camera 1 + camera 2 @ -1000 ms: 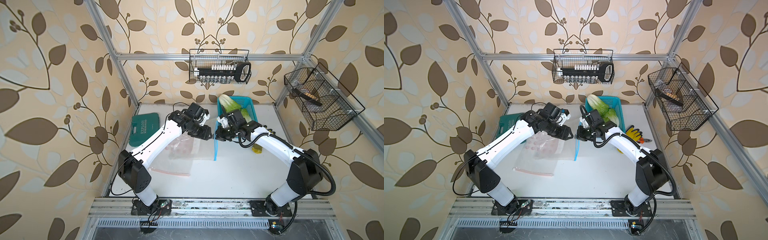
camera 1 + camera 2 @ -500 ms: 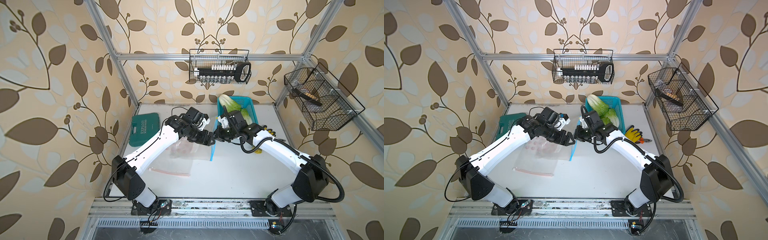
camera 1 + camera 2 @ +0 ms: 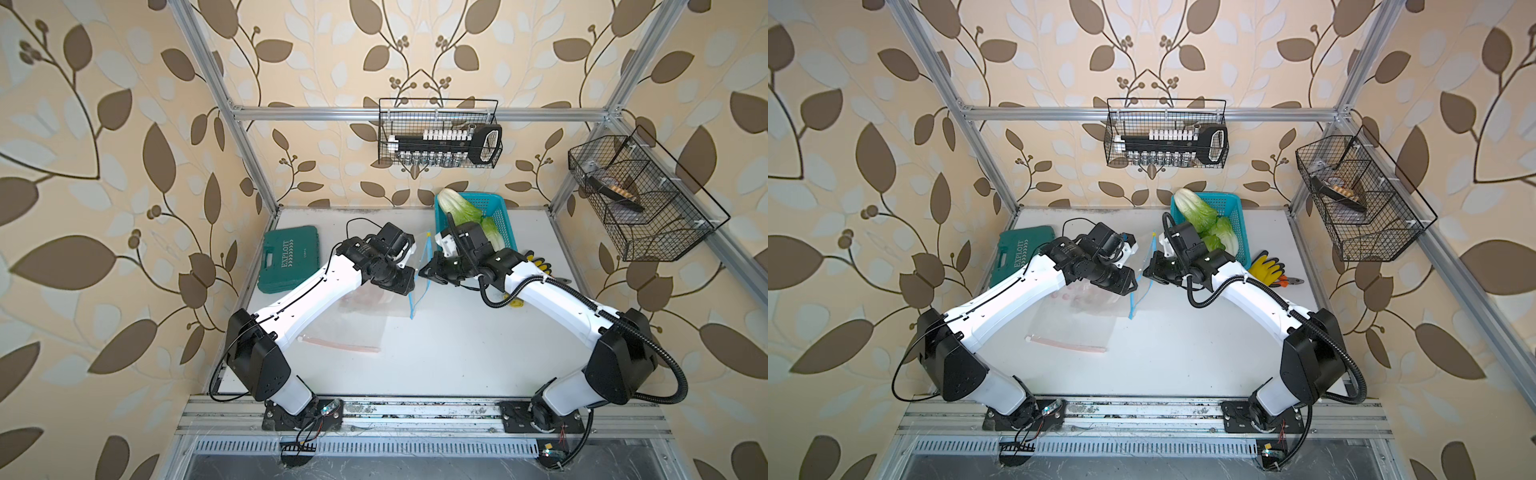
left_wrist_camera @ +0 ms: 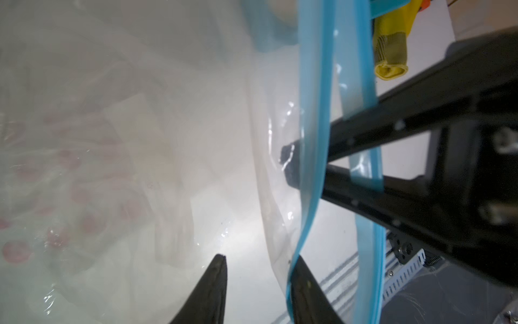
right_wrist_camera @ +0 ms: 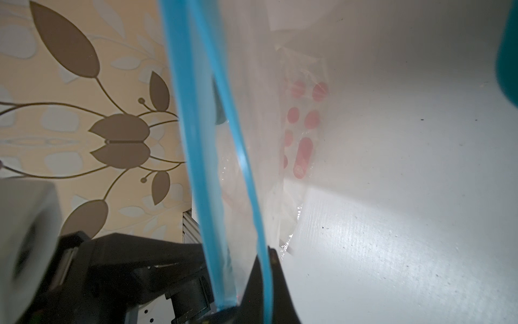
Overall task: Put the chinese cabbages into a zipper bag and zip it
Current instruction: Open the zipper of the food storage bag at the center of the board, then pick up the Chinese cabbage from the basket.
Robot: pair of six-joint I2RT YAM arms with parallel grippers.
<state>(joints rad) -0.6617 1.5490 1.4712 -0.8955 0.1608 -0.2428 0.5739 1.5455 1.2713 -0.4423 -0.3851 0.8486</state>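
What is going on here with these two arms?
The arms seem to be opening a clear bag, lifted at its mouth. The right pincer is shut on one lip of the blue zip edge. The left pincer stands open beside the other lip, not gripping. The cabbages lie in the basket, none bagged yet. A second bag, pink-zipped, lies flat nearby.
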